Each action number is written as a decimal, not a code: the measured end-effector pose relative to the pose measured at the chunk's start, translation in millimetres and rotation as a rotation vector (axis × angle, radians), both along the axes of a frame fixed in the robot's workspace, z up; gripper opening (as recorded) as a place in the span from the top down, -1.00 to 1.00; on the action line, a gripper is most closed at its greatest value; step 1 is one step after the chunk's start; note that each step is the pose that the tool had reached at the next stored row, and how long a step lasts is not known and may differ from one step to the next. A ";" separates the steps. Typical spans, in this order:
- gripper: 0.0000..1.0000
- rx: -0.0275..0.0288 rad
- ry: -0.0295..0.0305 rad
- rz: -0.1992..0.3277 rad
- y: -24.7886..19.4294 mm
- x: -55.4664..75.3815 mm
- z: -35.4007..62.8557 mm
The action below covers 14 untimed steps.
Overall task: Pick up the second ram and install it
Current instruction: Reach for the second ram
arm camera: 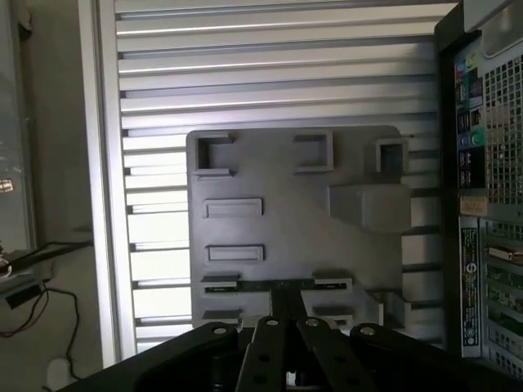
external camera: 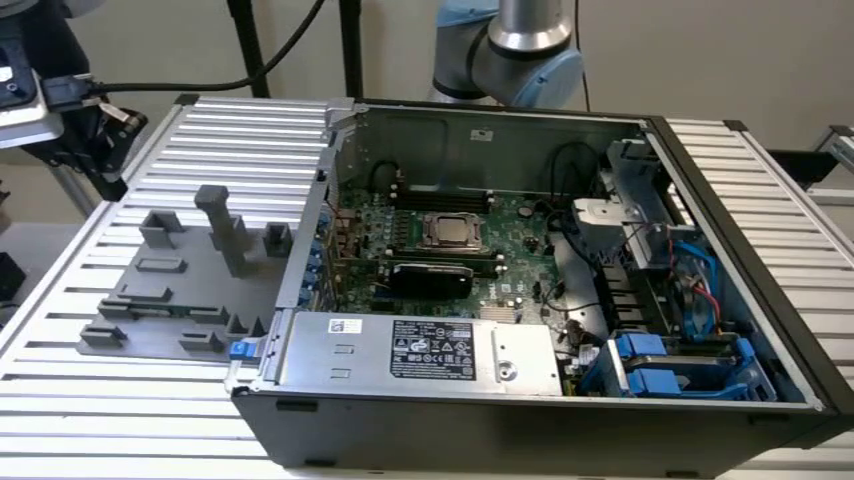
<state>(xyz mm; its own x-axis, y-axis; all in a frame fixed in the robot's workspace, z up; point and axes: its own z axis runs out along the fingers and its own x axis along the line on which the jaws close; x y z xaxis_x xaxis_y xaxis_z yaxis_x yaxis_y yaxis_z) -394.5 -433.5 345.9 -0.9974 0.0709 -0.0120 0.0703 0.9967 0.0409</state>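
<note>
gripper (arm camera: 286, 300): black linkage nearest the wrist camera, fingers drawn together. second ram (arm camera: 253, 286): thin green stick, lying across the near edge of the grey fixture tray (arm camera: 278, 175) between two small holders, just past the fingertips. slatted metal table (arm camera: 270, 82): under the tray. open computer case (arm camera: 490, 204): beside the tray.
</note>
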 end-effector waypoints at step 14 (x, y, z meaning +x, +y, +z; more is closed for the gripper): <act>1.00 -0.0001 0.0024 0.001 -0.5 -0.1 -0.2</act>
